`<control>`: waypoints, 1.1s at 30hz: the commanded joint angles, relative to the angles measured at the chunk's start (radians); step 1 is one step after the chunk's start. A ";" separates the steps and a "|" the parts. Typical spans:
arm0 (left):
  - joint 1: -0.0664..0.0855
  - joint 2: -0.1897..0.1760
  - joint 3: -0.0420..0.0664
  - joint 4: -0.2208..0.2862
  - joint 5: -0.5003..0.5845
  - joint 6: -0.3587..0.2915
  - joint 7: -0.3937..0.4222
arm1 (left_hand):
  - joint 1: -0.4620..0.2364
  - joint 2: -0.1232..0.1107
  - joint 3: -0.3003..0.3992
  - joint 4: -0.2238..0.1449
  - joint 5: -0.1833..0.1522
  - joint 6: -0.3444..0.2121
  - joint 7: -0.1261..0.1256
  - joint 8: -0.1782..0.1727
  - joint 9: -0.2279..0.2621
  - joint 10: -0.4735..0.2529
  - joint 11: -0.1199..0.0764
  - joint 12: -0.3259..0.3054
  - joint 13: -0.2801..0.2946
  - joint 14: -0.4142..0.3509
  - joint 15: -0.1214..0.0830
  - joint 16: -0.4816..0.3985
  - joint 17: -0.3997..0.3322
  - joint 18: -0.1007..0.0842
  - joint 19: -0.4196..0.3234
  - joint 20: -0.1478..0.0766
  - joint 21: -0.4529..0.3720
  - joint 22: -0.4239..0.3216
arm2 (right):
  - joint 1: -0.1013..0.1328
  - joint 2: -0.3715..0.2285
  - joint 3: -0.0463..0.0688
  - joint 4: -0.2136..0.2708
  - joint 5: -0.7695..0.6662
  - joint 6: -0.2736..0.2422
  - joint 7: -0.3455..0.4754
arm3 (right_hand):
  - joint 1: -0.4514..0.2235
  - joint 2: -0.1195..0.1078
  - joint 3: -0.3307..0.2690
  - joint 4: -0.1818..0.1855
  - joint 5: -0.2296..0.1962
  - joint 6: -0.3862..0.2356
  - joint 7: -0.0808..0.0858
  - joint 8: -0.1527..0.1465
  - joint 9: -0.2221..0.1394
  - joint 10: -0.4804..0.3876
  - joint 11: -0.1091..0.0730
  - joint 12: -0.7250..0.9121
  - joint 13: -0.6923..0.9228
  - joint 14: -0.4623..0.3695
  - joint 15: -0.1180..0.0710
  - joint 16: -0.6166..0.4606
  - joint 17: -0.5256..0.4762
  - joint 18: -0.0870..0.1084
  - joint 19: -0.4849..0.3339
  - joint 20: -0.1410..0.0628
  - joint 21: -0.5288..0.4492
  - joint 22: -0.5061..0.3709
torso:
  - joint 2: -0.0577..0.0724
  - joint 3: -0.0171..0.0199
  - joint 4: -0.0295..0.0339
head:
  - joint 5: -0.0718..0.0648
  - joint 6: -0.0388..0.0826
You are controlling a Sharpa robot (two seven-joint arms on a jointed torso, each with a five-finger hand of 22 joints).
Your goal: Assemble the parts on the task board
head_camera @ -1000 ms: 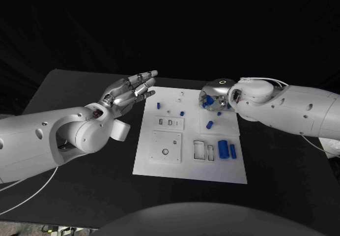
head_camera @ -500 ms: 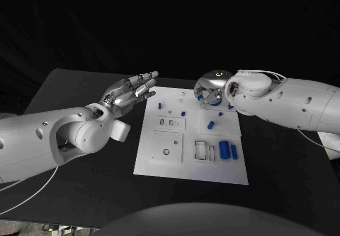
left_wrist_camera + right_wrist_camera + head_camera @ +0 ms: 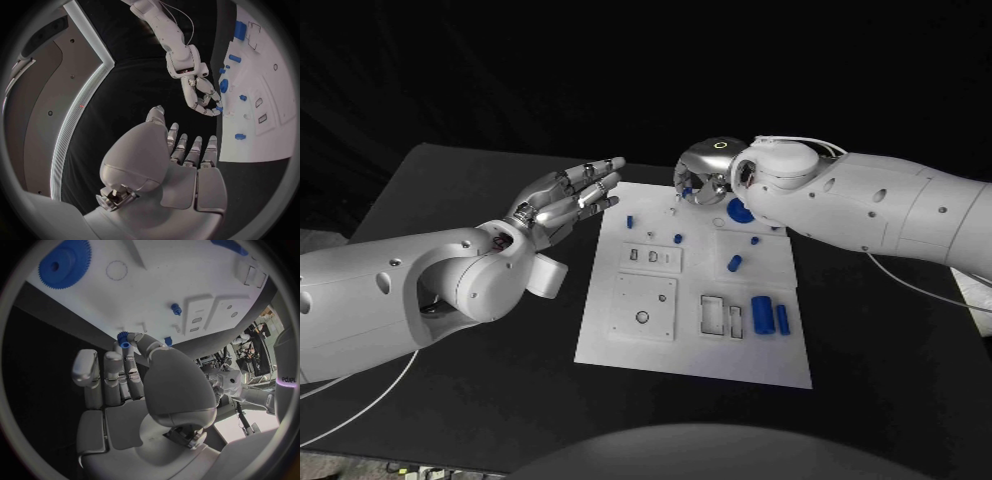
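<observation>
From my seat at the head camera, the white task board [image 3: 697,330] lies in the middle of the black table [image 3: 459,380], its long side running from near to far. My right hand [image 3: 701,180] hangs over the board's far edge, at about twelve o'clock from the board's centre. In the right wrist view its thumb and a fingertip pinch a small blue gear [image 3: 123,338], while the other fingers [image 3: 84,371] are bent beside it. A large blue gear [image 3: 738,211] lies on the board just beside that hand, partly hidden by the wrist; the right wrist view shows part of its toothed rim.

My left hand [image 3: 567,195] floats off the board's far-left corner, at about ten o'clock, holding nothing, its fingers stretched out straight and slightly apart, palm turned toward the board.

On the board itself, a small blue peg [image 3: 630,220] sits near the left edge at the far end, another small blue piece [image 3: 678,238] lies toward the middle, and a blue pin [image 3: 734,263] lies tilted at the centre. At about four o'clock two blue cylinders [image 3: 770,314] lie side by side next to rectangular slots [image 3: 720,316].
</observation>
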 commanded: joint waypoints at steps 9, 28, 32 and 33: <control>0.001 0.000 0.001 0.009 -0.017 0.010 0.001 | 0.014 0.002 0.008 0.002 0.007 0.001 0.004 0.007 0.002 0.003 0.006 0.007 0.001 -0.001 0.008 0.007 0.002 0.000 0.008 0.002 0.007 0.002 | -0.003 0.047 0.001 -0.061 0.015 0.021 0.015 | 0.005 0.000 -0.001 0.002 -0.011 -0.011 0.006 -0.011 0.001 0.024 -0.015 -0.019 -0.008 0.004 0.001 -0.009 -0.004 -0.012 0.007 -0.001 0.000 0.001 | 0.012 -0.0025 0.0129 | -0.007 0.005; 0.001 0.003 0.001 0.003 -0.018 0.016 -0.002 | 0.016 0.001 0.009 0.002 0.009 0.002 0.006 0.008 0.002 0.004 0.008 0.008 0.002 0.000 0.009 0.010 0.002 -0.001 0.009 0.002 0.008 0.002 | -0.008 0.049 0.001 -0.070 0.015 0.052 0.011 | 0.003 -0.004 0.002 0.005 -0.014 -0.024 0.007 -0.024 -0.002 0.018 -0.014 -0.041 -0.017 -0.005 0.002 -0.018 -0.018 -0.010 0.000 -0.001 -0.010 -0.003 | 0.008 -0.0021 0.0115 | -0.008 -0.003; 0.001 0.005 0.001 0.001 -0.018 0.017 -0.002 | 0.016 0.001 0.009 0.002 0.009 0.002 0.007 0.008 0.002 0.004 0.009 0.008 0.002 0.001 0.010 0.012 0.002 -0.001 0.010 0.002 0.009 0.002 | -0.010 0.044 0.001 -0.068 0.017 0.046 0.012 | 0.003 -0.004 0.002 0.005 -0.014 -0.024 0.007 -0.024 -0.002 0.018 -0.014 -0.043 -0.017 -0.004 0.003 -0.018 -0.016 -0.011 0.000 -0.001 -0.010 -0.002 | 0.007 -0.0019 0.0110 | -0.008 -0.002; 0.001 0.005 0.001 0.000 -0.018 0.017 -0.001 | 0.016 0.001 0.009 0.002 0.009 0.002 0.007 0.008 0.002 0.004 0.009 0.008 0.002 0.001 0.010 0.012 0.002 -0.001 0.010 0.002 0.009 0.002 | -0.011 0.043 0.001 -0.067 0.018 0.045 0.012 | 0.003 -0.004 0.002 0.005 -0.014 -0.024 0.007 -0.024 -0.002 0.018 -0.014 -0.043 -0.017 -0.004 0.003 -0.018 -0.016 -0.011 0.000 -0.001 -0.010 -0.002 | 0.007 -0.0019 0.0110 | -0.008 -0.002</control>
